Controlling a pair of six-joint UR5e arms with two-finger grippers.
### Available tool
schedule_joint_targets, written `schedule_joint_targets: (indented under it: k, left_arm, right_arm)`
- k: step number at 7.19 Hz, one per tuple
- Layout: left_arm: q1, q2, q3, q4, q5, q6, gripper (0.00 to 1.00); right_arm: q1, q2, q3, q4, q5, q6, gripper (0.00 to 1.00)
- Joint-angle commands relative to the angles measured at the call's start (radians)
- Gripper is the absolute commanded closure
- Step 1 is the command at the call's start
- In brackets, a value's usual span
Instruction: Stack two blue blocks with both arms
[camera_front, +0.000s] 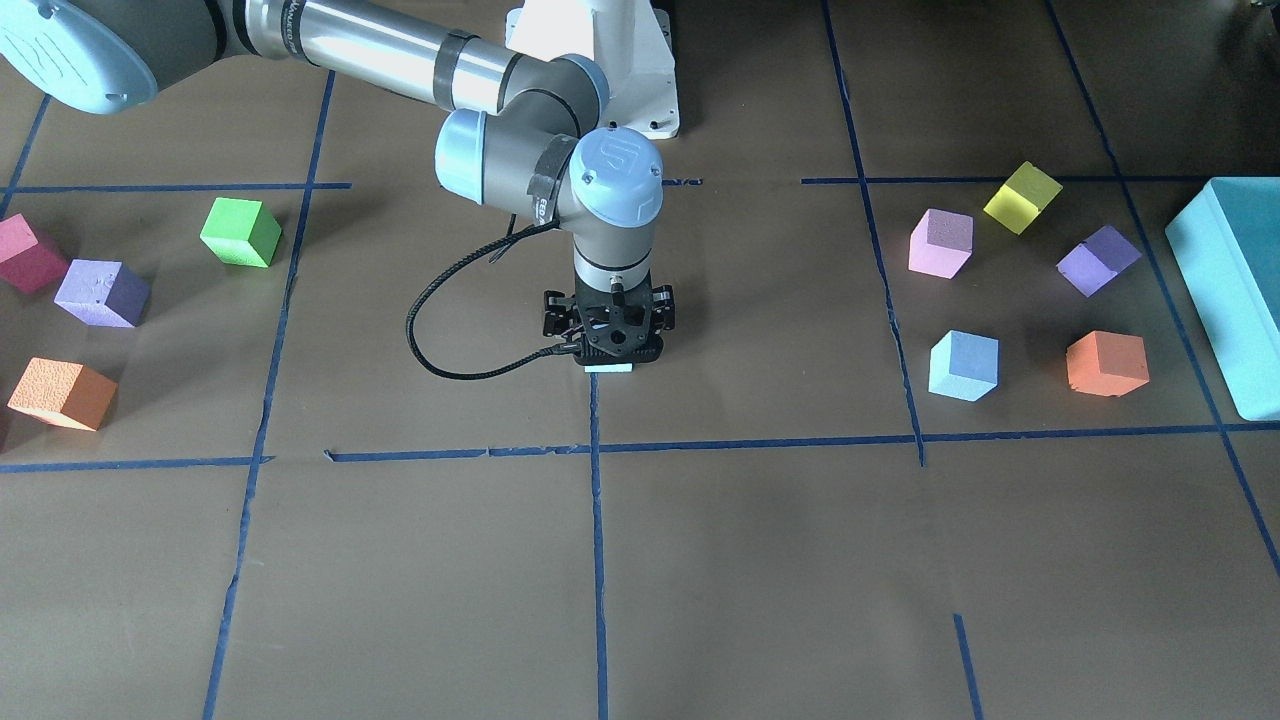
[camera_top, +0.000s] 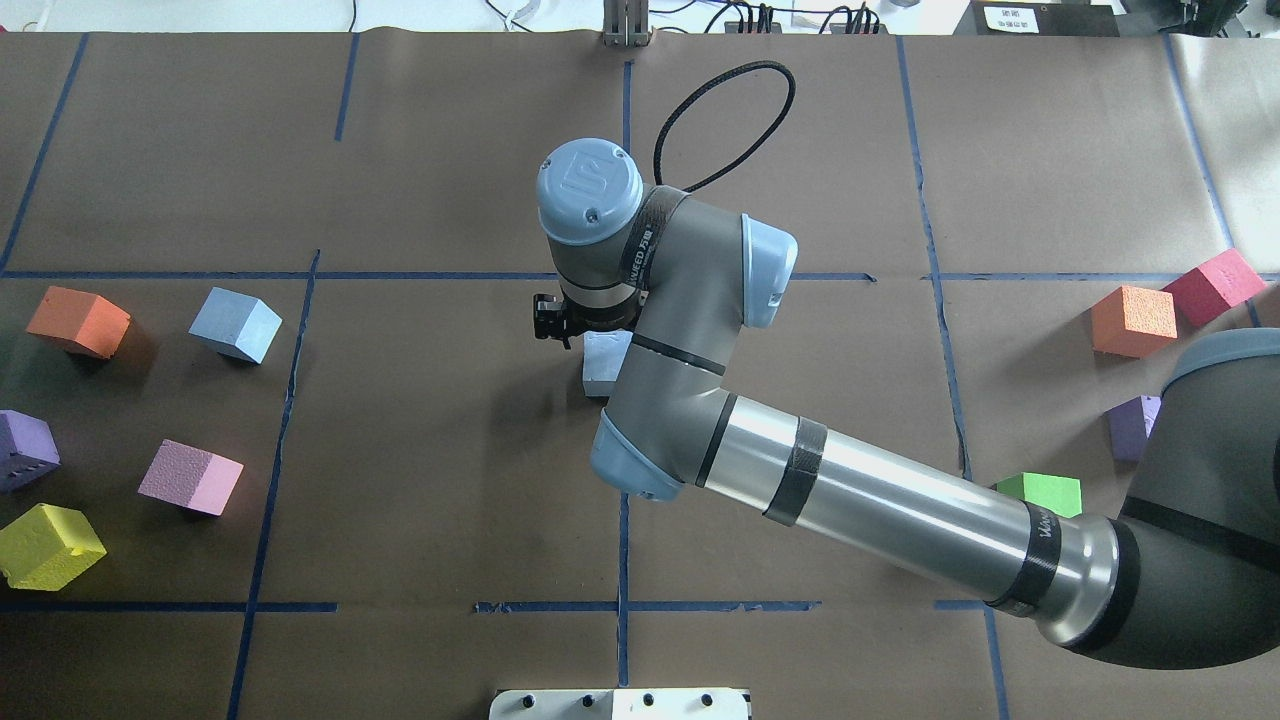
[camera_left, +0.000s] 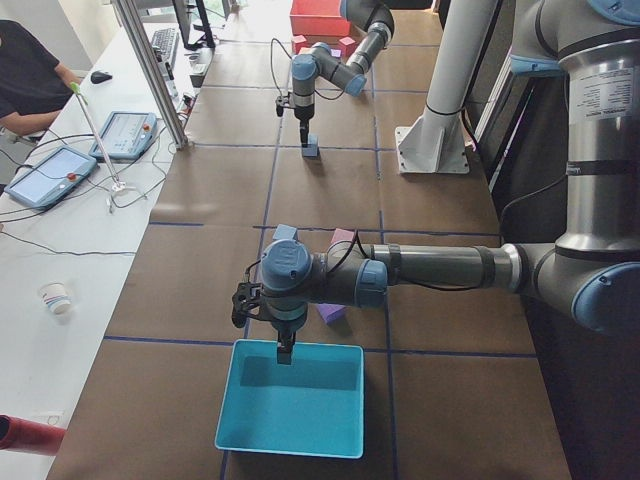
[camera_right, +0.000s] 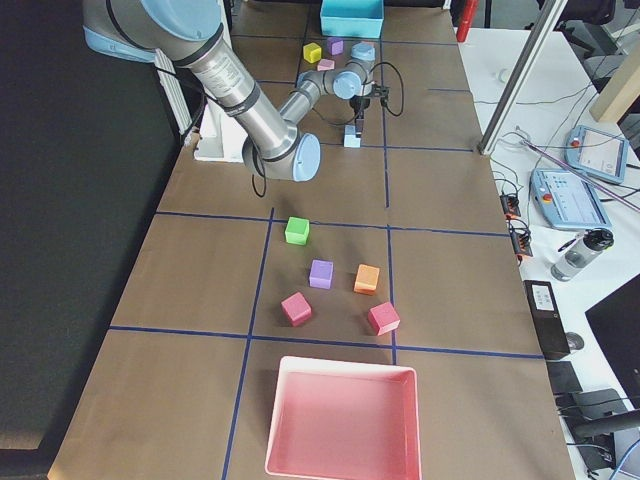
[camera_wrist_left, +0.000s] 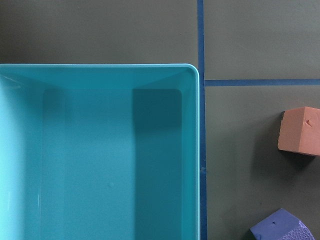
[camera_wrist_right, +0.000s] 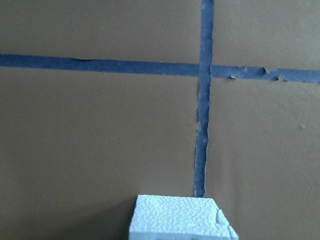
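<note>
One blue block (camera_top: 603, 362) sits on the brown paper at the table's middle, half hidden under my right arm. It shows as a sliver in the front view (camera_front: 608, 368) and at the bottom of the right wrist view (camera_wrist_right: 180, 217). My right gripper (camera_front: 610, 345) stands upright, low over this block, and is wide open. The second blue block (camera_front: 963, 365) lies free on my left side, also in the overhead view (camera_top: 236, 324). My left gripper (camera_left: 285, 350) shows only in the left exterior view, above the teal box (camera_left: 295, 400). I cannot tell whether it is open or shut.
Orange (camera_front: 1107, 362), purple (camera_front: 1098, 260), pink (camera_front: 941, 243) and yellow (camera_front: 1022, 197) cubes lie around the free blue block. Green (camera_front: 241, 231), purple (camera_front: 101, 293), orange (camera_front: 62, 394) and red (camera_front: 28, 254) cubes lie on my right side. A pink tray (camera_right: 340, 420) stands at the right end.
</note>
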Motion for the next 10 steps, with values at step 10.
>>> schedule_joint_targets:
  k: [10]
  left_arm:
    - [0.571,-0.299,-0.119,-0.026,0.121,-0.349,0.00]
  right_arm:
    - [0.434,-0.449,0.562,-0.197,0.222,-0.409,0.00]
